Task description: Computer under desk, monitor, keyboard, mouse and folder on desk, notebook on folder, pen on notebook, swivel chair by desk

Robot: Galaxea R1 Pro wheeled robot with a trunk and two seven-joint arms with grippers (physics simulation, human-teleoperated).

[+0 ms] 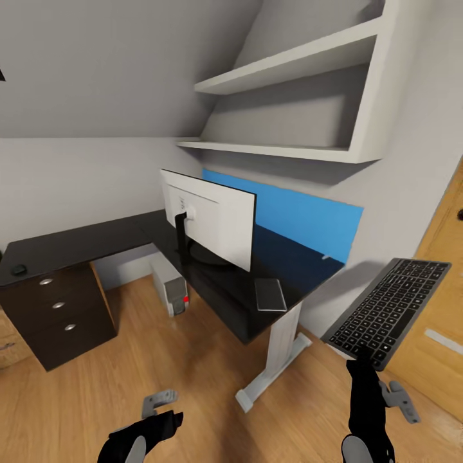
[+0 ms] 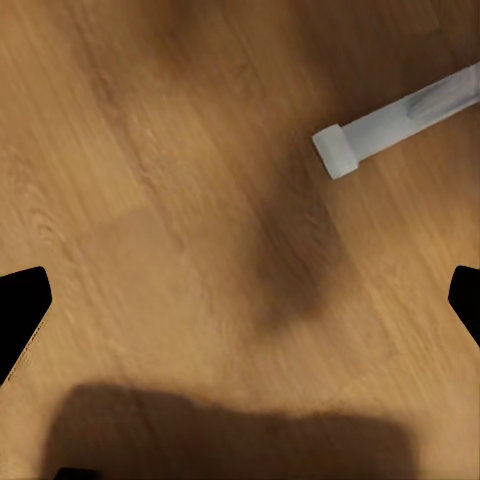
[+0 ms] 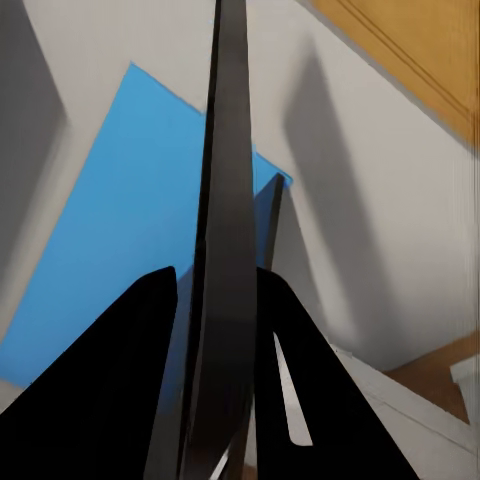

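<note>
Even, soft simulated lighting with no glare. Wide-angle distortion bends the white shelves (image 1: pixel 302 58) near the head view's edges. A soft diffuse shadow lies on the wood floor (image 2: pixel 150 130) between the left gripper (image 2: pixel 240 310) fingertips; the wall beyond the right gripper (image 3: pixel 215 300) carries long grey shadows. Close surfaces render slightly blurred.

On the desk (image 1: pixel 96 241) there is one monitor (image 1: pixel 212 215), one notebook (image 1: pixel 270 294) and one mouse (image 1: pixel 19 269), under it one computer (image 1: pixel 170 286) and one drawer unit (image 1: pixel 61 315) with three knobs, above it two shelves (image 1: pixel 289 106), and beside it one keyboard (image 1: pixel 389 308).
</note>
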